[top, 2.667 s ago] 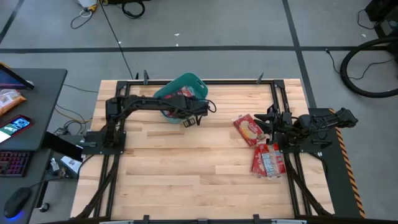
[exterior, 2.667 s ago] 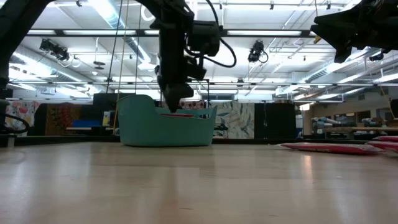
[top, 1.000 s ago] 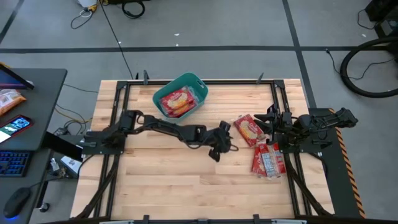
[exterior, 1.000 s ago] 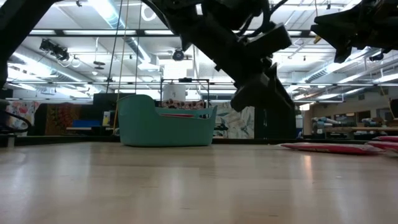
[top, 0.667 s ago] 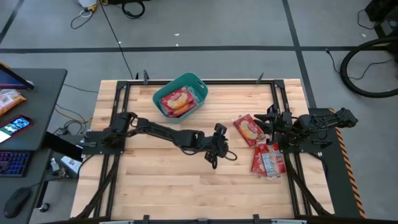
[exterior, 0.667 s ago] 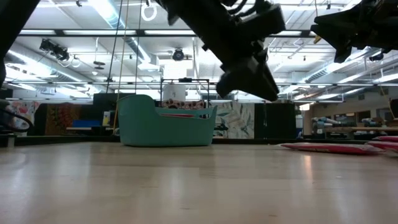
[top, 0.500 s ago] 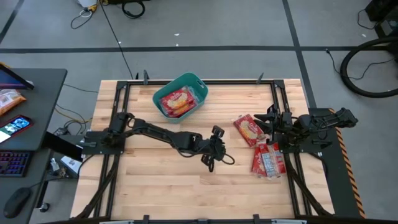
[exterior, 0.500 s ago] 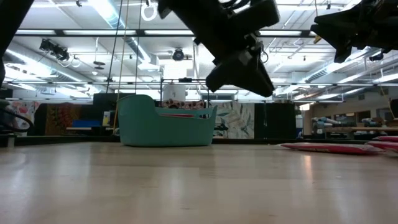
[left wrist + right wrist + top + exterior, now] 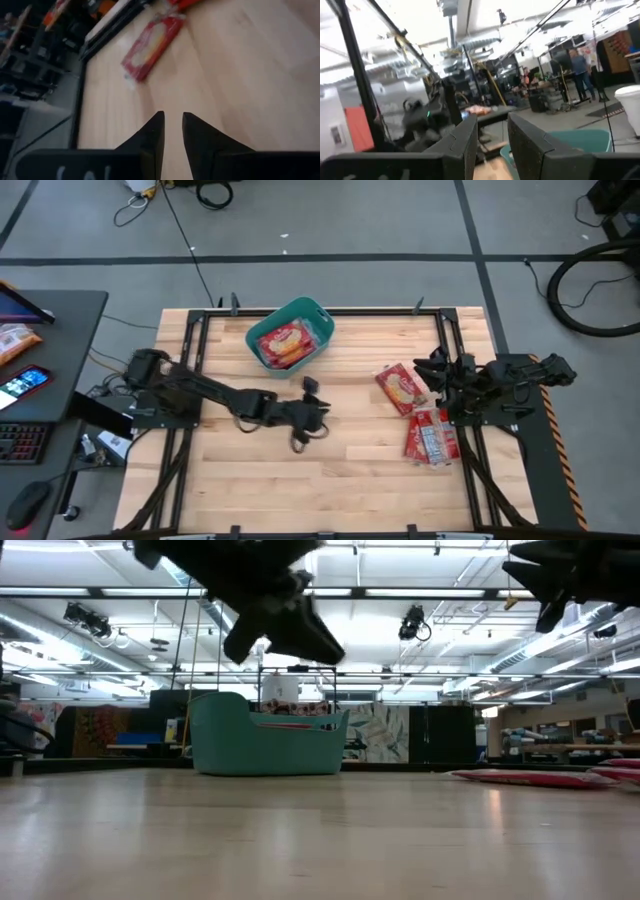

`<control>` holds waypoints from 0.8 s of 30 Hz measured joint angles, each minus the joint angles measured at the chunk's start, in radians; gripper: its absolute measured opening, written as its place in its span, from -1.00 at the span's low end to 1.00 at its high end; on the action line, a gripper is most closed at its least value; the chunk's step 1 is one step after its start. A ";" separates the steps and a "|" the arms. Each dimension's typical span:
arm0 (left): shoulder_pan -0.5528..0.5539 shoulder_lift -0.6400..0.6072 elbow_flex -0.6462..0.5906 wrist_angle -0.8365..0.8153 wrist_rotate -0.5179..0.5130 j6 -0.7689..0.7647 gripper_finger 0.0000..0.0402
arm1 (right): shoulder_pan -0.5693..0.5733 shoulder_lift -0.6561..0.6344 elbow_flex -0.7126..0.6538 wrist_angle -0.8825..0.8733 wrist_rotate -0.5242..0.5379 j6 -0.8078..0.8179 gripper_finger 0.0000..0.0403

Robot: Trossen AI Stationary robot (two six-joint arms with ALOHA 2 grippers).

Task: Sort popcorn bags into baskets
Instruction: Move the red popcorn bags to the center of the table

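Wooden planks make up the table (image 9: 300, 480), nothing much going on along the near edge. Further in, the left pincer (image 9: 304, 423) hangs over the middle of the table, carrying nothing; the left wrist view shows its fingers (image 9: 154, 131) nearly together with just a slim gap, bare wood under them. Off to the right side, three or so red popcorn bags (image 9: 401, 388) lie flat in a loose cluster, one angled bag nearer the middle and the others (image 9: 432, 437) overlapping by the right arm's base. The right pincer (image 9: 435, 367) sits parked above that cluster, fingers (image 9: 465, 140) a small way apart, holding nothing. Farther back, near the far edge, is the teal basket (image 9: 310, 312) with popcorn bags in it (image 9: 282, 343), well apart from the loose ones.
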 joint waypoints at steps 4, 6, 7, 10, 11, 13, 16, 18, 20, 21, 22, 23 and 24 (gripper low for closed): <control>-0.001 -0.079 -0.109 0.091 -0.047 -0.040 -0.64 | -0.005 0.087 0.030 -0.024 0.014 0.009 -0.44; -0.002 -0.115 -0.163 0.131 -0.060 -0.053 -0.64 | -0.005 0.140 0.057 -0.067 0.013 0.038 -0.44; -0.002 -0.123 -0.178 0.170 -0.066 -0.062 -0.64 | -0.005 0.179 0.081 -0.105 0.016 0.058 -0.44; -0.010 -0.152 -0.220 0.183 -0.088 -0.075 -0.64 | -0.005 0.276 0.149 -0.244 0.017 0.125 -0.44; -0.015 -0.159 -0.231 0.182 -0.094 -0.081 -0.64 | -0.005 0.307 0.179 -0.282 0.015 0.146 -0.44; -0.022 -0.176 -0.247 0.180 -0.109 -0.098 -0.64 | -0.005 0.372 0.229 -0.384 0.007 0.193 -0.44; -0.041 -0.194 -0.259 0.181 -0.127 -0.113 -0.64 | -0.005 0.466 0.305 -0.500 -0.040 0.244 -0.44; -0.057 -0.202 -0.264 0.164 -0.147 -0.115 -0.64 | -0.005 0.522 0.354 -0.554 -0.067 0.267 -0.44; -0.072 -0.206 -0.264 0.159 -0.167 -0.111 -0.64 | -0.005 0.577 0.393 -0.615 -0.083 0.285 -0.44; -0.078 -0.207 -0.263 0.156 -0.178 -0.112 -0.64 | -0.004 0.603 0.411 -0.641 -0.093 0.291 -0.44; -0.085 -0.207 -0.263 0.149 -0.193 -0.110 -0.64 | -0.004 0.628 0.431 -0.662 -0.108 0.299 -0.44; -0.093 -0.207 -0.263 0.143 -0.211 -0.110 -0.64 | -0.004 0.650 0.451 -0.685 -0.121 0.307 -0.44; -0.099 -0.207 -0.263 0.139 -0.225 -0.109 -0.64 | -0.004 0.673 0.471 -0.715 -0.132 0.315 -0.44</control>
